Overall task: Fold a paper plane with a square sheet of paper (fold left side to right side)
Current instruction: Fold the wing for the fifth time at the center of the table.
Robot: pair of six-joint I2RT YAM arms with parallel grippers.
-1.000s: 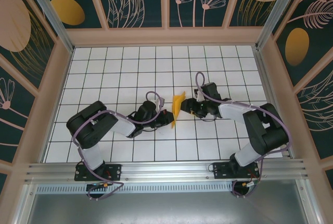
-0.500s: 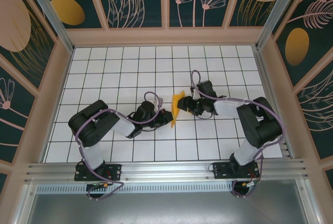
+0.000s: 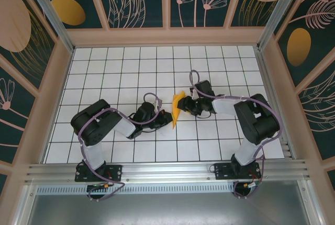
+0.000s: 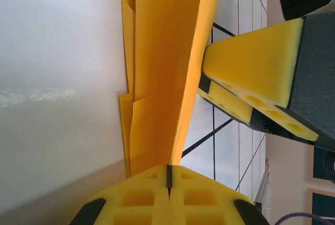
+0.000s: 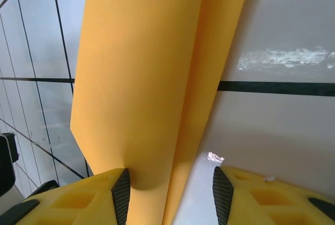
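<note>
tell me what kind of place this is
Likely a robot test cell: a white gridded table boxed in by leaf-patterned wall panels, with the left arm and right arm bolted to a metal rail.

Both wrist views: paper plane (image 4: 162, 52) cut off by the picture's upper edge. Its lower end is hidden where the pads of the left gripper (image 4: 168, 175) meet. Right wrist view: it leaves the bottom edge between the spread fingers of the right gripper (image 5: 167, 183). Top view: folds too small to read.
</note>
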